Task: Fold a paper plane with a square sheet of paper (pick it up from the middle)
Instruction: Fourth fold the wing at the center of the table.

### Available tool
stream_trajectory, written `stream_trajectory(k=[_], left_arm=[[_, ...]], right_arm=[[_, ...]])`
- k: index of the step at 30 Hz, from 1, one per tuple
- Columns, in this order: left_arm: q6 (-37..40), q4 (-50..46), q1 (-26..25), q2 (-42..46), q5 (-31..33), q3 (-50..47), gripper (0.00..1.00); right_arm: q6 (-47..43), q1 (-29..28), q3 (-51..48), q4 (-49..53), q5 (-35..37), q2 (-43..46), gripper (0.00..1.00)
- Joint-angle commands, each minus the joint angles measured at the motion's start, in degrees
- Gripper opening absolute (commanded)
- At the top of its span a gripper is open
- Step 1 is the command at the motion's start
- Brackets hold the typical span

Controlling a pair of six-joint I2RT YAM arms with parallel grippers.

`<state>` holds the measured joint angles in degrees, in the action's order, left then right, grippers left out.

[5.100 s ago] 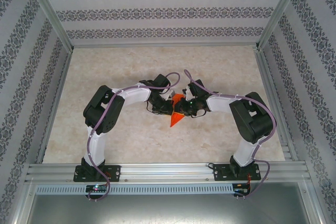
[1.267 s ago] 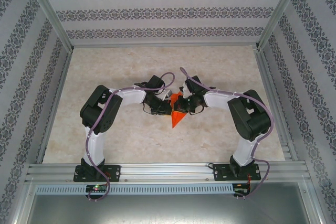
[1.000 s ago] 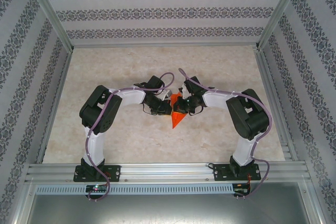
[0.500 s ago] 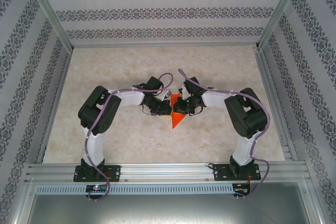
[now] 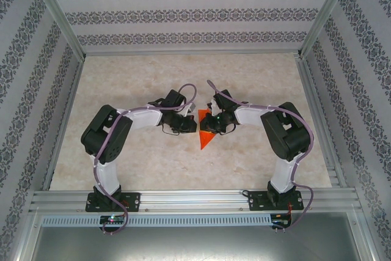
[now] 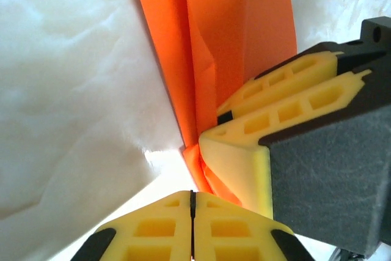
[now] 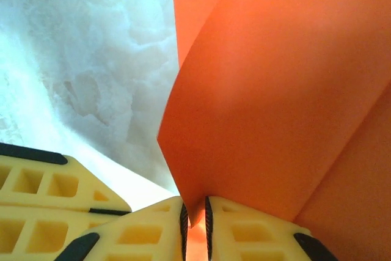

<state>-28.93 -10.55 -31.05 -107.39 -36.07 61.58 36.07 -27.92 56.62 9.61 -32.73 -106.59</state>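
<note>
Two grippers meet tip to tip at the middle of the table, with the paper between and under them. From above we see the paper as a narrow orange folded shape. Its sharp tip points toward the arm bases and pokes out just below the fingers.

The left gripper comes in from the left. In its own wrist view, the left gripper has its yellow fingers pressed flat together along a thin seam. The paper runs away from them in long creased layers on the pale table, and its near end reaches right down to their tips. We cannot tell whether any paper is caught in that seam. The right gripper enters that view from the right, its fingers resting on the paper's near end.

The right gripper comes in from the right. In its wrist view, the right gripper shows a narrow slot between its fingers, and the paper dips into it, loose there and curving upward. The left gripper's fingers lie just beside it at lower left.
</note>
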Motion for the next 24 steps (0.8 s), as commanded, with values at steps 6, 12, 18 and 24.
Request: stream_trajectory(k=[6, 12, 18, 24], left_arm=[[-3.9, 7.0, -2.0, 4.8, 1.6, -5.2, 0.18], [-5.9, 10.6, -3.8, 5.7, 2.7, -7.0, 0.26], [-6.4, 12.1, -5.1, 4.5, 4.7, -8.0, 0.28], [-6.3, 12.1, -6.2, 3.2, 5.4, -7.5, 0.27]], right_arm=[[2.9, 0.1, -2.4, -4.7, -3.2, -0.6, 0.21], [4.3, 0.5, -3.9, -6.4, -3.7, -0.1, 0.22], [5.1, 0.8, -4.8, -7.0, -3.5, 0.4, 0.21], [5.1, 0.8, -4.9, -6.9, -3.5, 0.5, 0.15]])
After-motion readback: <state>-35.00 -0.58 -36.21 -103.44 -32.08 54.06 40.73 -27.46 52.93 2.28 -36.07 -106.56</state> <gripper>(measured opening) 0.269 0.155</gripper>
